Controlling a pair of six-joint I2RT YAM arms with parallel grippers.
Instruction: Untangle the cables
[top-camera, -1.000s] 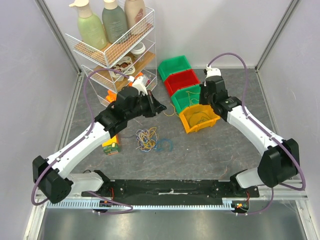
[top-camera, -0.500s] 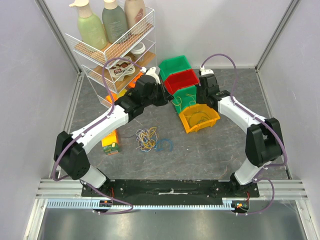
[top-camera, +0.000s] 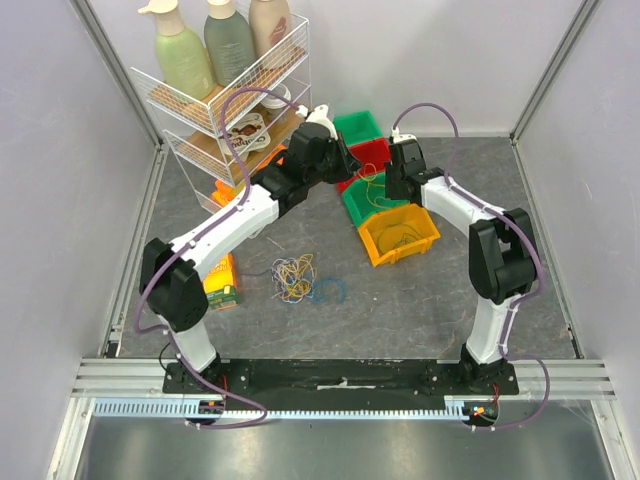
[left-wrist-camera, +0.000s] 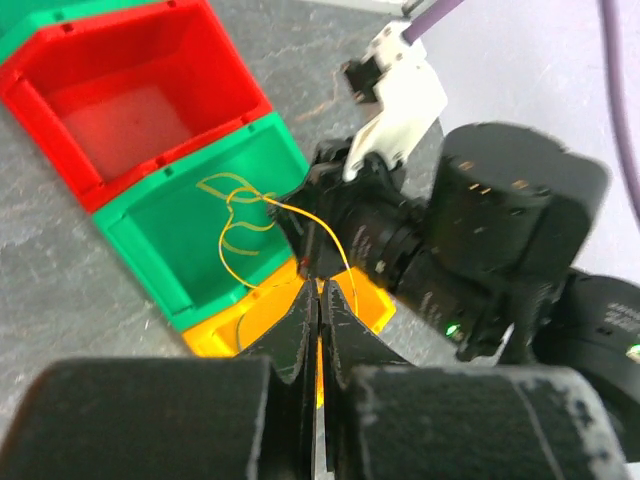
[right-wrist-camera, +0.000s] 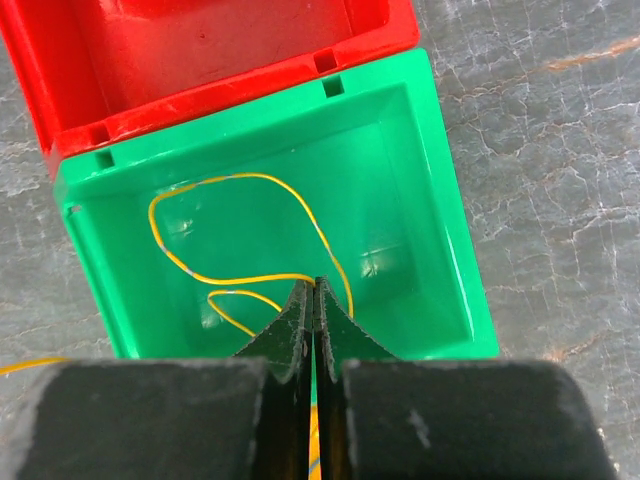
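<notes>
A thin yellow cable (right-wrist-camera: 250, 176) lies looped in the front green bin (right-wrist-camera: 440, 200). My right gripper (right-wrist-camera: 317, 282) is shut on it just above the bin floor; it shows in the top view (top-camera: 385, 188). My left gripper (left-wrist-camera: 318, 287) is shut too, close beside the right one, over the red bin's edge in the top view (top-camera: 348, 160). A straight stretch of the cable (left-wrist-camera: 305, 222) runs from the right gripper's tips up to my left fingertips. A tangle of coloured cables (top-camera: 295, 277) with a blue loop (top-camera: 328, 290) lies on the table, away from both grippers.
A red bin (top-camera: 368, 153), a back green bin (top-camera: 358, 124) and a yellow bin (top-camera: 400, 237) holding cable stand in a row with the front green bin (top-camera: 360, 205). A wire rack (top-camera: 225, 100) of bottles stands at the back left. A small box (top-camera: 222, 282) lies at the left.
My left arm has swung back and a little right to the bins. My right gripper has moved down over the green bin. The two grippers now stand close together.
</notes>
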